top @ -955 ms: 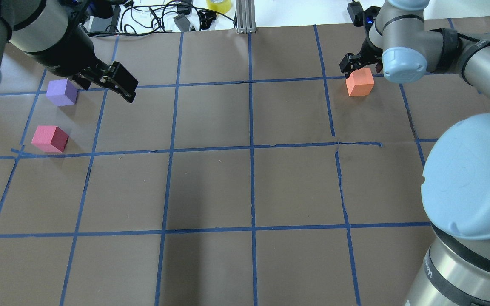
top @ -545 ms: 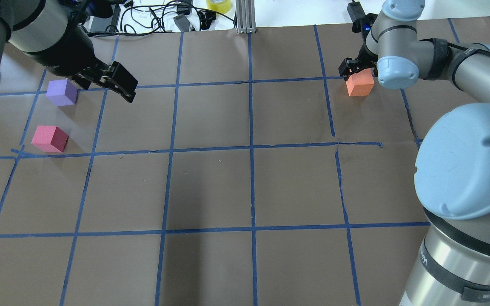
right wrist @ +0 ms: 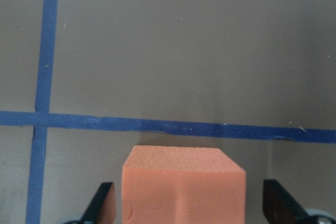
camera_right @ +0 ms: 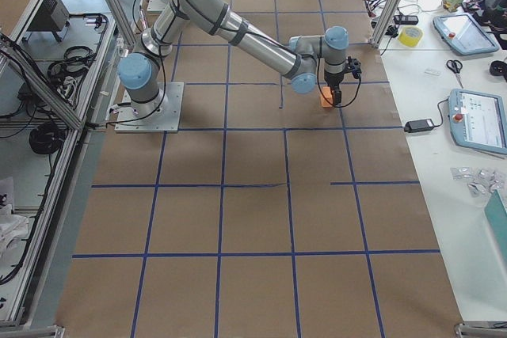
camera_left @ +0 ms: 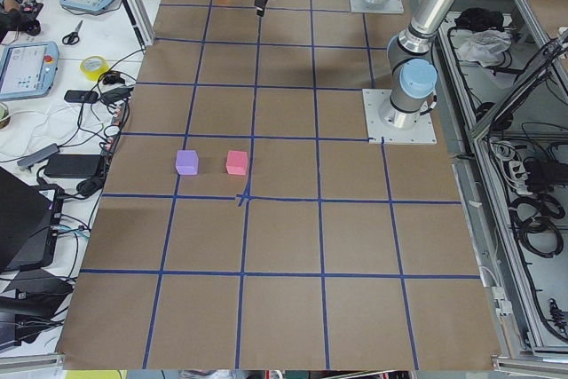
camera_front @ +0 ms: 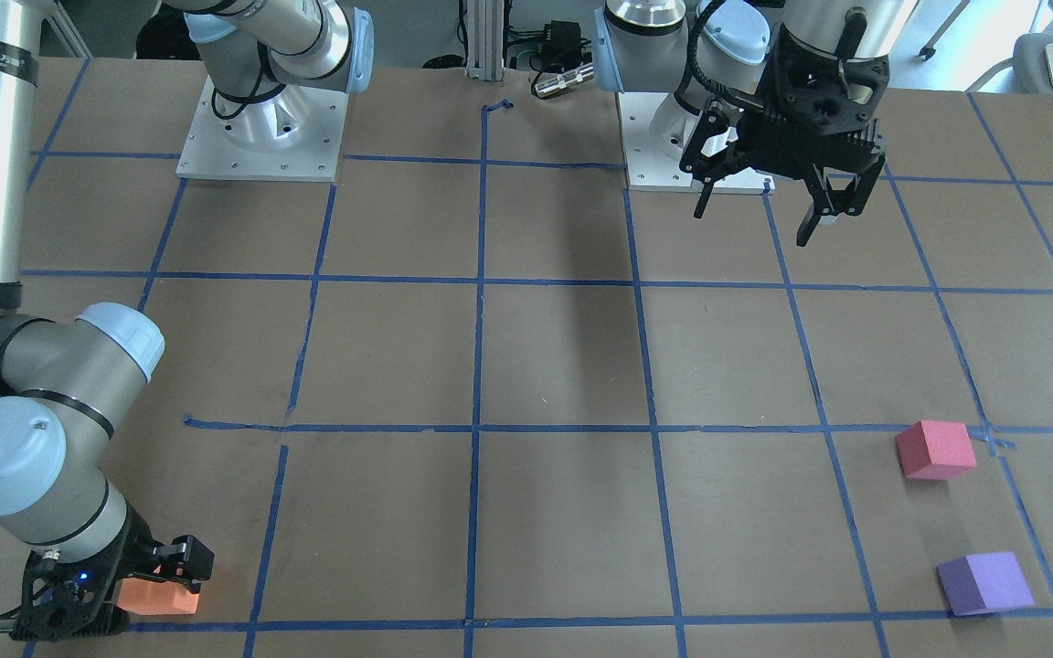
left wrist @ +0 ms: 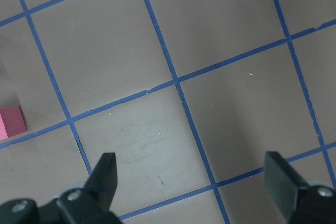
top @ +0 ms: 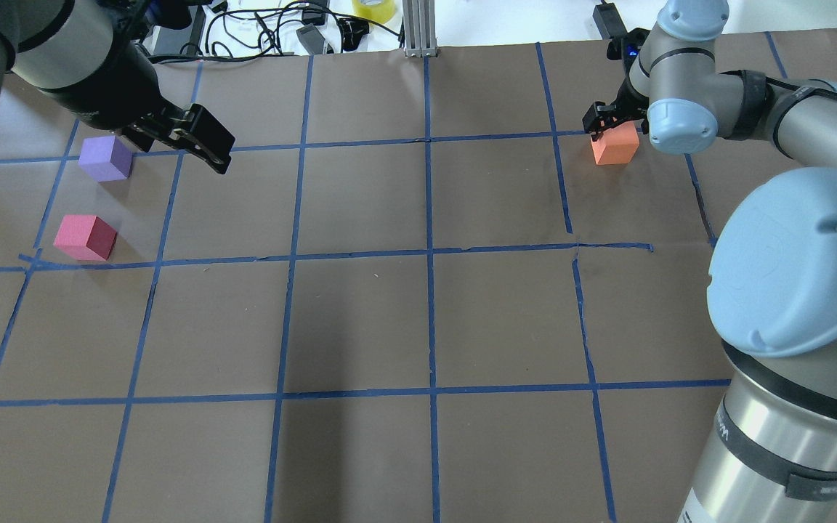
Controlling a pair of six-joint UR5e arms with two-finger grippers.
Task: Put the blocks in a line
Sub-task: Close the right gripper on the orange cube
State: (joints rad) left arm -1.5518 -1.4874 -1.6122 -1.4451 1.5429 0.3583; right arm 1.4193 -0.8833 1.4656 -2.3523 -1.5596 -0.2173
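**A:** Which step is this?

**B:** The pick-up of the orange block (top: 615, 147), I'd say. The right gripper (right wrist: 190, 203) is down around it, straddling it. The wrist view shows a gap on both sides, so the gripper is spread wide and has hold of nothing yet.

**A:** Where does that block sit, going by the purple block (top: 104, 158)?

**B:** Well apart from it, far across the table (top: 360, 327) and lying flat. The red-pink block (top: 86, 237) lies near the purple block, not touching, on the side toward the robot.

**A:** And the left gripper (camera_front: 753, 219)?

**B:** Raised over the table, and the overhead view puts it just beside the purple block. Its jaws are wide apart and it is empty.

**A:** So what does the next move call for?

**B:** In my judgement, closing squarely on the orange block's two side faces, then lifting it. After that, carrying it over toward the purple block and setting it in line with the other two. No line is made yet.
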